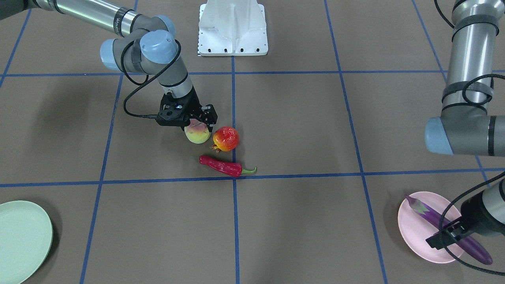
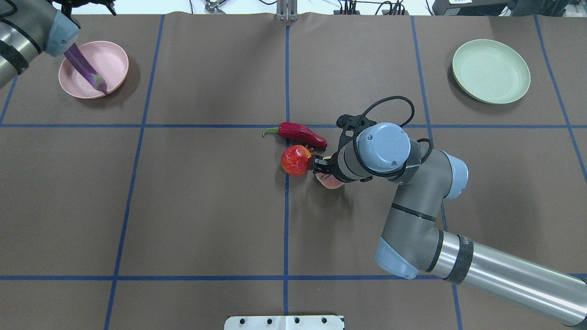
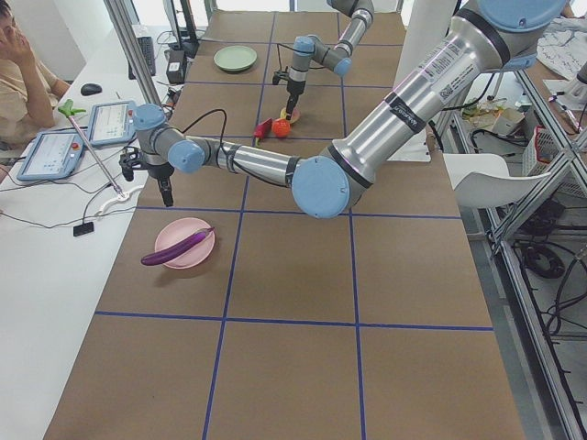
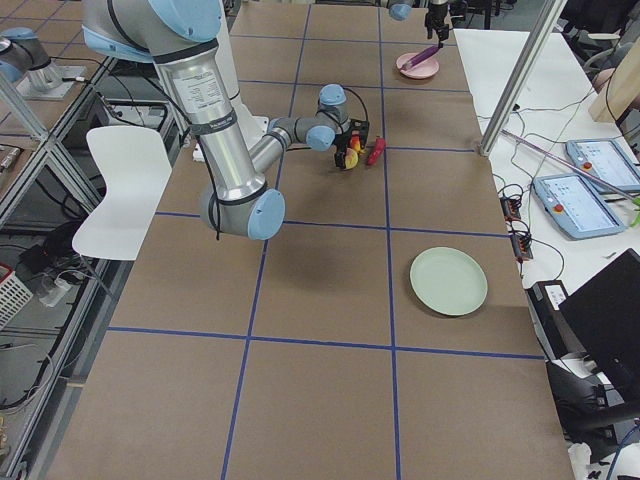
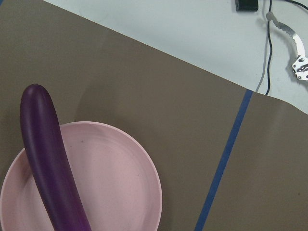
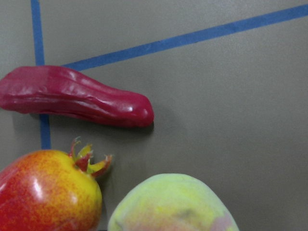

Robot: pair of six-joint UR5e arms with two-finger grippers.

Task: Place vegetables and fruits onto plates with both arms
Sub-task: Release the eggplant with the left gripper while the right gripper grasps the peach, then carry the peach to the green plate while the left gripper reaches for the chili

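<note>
Overhead exterior: the right arm [image 2: 412,215] bent down, right gripper [image 2: 322,165] over the peach [image 2: 331,182], pomegranate [image 2: 296,160] at ten o'clock. The left gripper [image 1: 440,238] hung by the pink plate [image 1: 410,225], which bore the eggplant [image 1: 430,215]. The left pincers were spread; whether the right had closed, no telling. Brown table [image 2: 206,206].

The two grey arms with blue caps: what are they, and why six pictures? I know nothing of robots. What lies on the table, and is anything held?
They are a robot's right arm and left arm, each ending in a two-finger gripper. Six cameras caught one moment: one across the table, one above and behind the robot, one at each table end, and one on each wrist. The right gripper sits down over the peach, beside the pomegranate and the chili pepper. Whether it has closed I cannot tell. The left gripper hangs above the pink plate, on which the eggplant lies, one end past the rim; it holds nothing. Nothing lies on the green plate.
</note>
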